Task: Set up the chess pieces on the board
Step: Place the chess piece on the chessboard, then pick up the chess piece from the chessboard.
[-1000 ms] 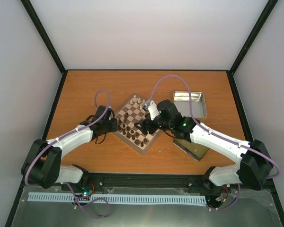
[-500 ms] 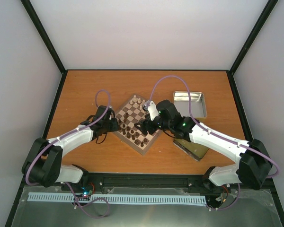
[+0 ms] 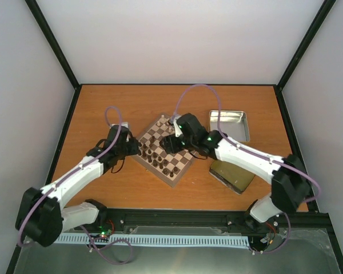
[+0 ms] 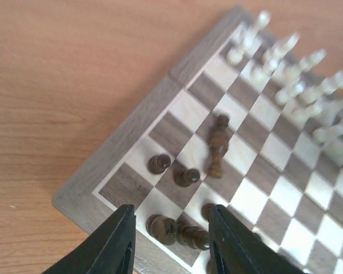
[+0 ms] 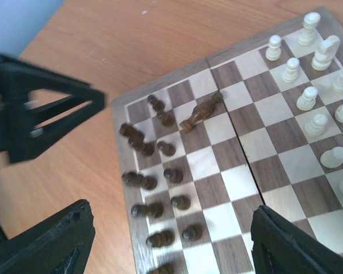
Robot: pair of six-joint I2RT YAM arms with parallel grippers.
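Dark chess pieces (image 5: pixel 172 174) crowd the 7 o'clock edge of the board (image 5: pixel 274 171), mid-surface (image 5: pixel 131 34). One toppled piece (image 5: pixel 199 112) still needs righting, we judge. Cream pieces (image 5: pixel 308 97) line the 1 o'clock edge. The left gripper (image 4: pixel 171 214) is slightly spread and empty, the right gripper (image 5: pixel 168 217) spread wide.

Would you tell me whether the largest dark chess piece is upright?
Tipped: the largest dark chess piece lies on its side.
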